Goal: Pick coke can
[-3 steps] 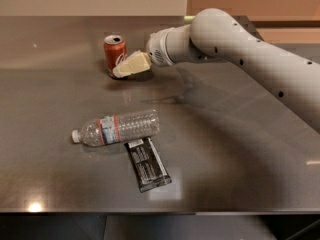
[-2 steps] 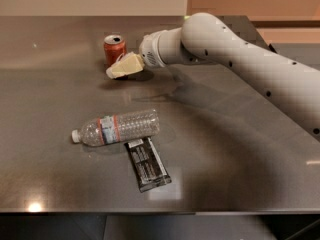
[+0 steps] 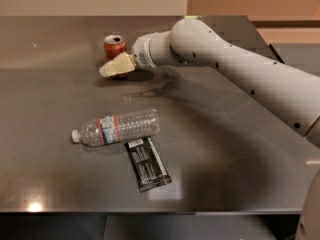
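Where the grey table comes nearest the camera, a flat black packet lies with pale print on its face, too small to read. Touching its far end, a clear plastic bottle lies on its side, white cap pointing left. Its label shows a red band and a bluish one, with no words legible. Farther back and well apart from both, the coke can stands upright, red with a dark opening in its silver top; its logo cannot be read. The cream-coloured gripper sits just in front of the can's lower half, covering it, at the end of the white arm that reaches in from the right. Whether the gripper is clenched or released cannot be told.
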`<state>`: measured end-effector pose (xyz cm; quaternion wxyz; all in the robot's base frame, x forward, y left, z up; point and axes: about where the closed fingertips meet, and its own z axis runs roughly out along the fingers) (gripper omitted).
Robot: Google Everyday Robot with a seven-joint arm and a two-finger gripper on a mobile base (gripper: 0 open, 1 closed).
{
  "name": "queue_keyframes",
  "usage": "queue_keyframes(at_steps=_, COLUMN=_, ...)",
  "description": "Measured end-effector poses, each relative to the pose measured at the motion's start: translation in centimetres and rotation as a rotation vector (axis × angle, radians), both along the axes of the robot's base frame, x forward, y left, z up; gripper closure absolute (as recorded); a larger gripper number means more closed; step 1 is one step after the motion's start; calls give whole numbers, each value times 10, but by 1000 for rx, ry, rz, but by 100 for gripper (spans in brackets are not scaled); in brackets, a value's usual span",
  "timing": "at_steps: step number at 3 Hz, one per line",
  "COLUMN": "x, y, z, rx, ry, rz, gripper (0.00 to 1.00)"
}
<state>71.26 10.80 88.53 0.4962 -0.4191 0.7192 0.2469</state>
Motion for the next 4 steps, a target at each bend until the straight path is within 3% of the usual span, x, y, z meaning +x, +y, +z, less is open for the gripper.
queue_keyframes(at_steps=1, x=7, y=5, z=2, rx=16, ry=3, rz=-6, gripper=0)
queue_keyframes(at_steps=2, x=10, y=8, z=4, rx=26, ry=7, rz=-11, gripper=16)
queue_keyframes(at_steps=4, x=12, y=12, z=5, rx=35, ry=16, rz=-3, gripper=64)
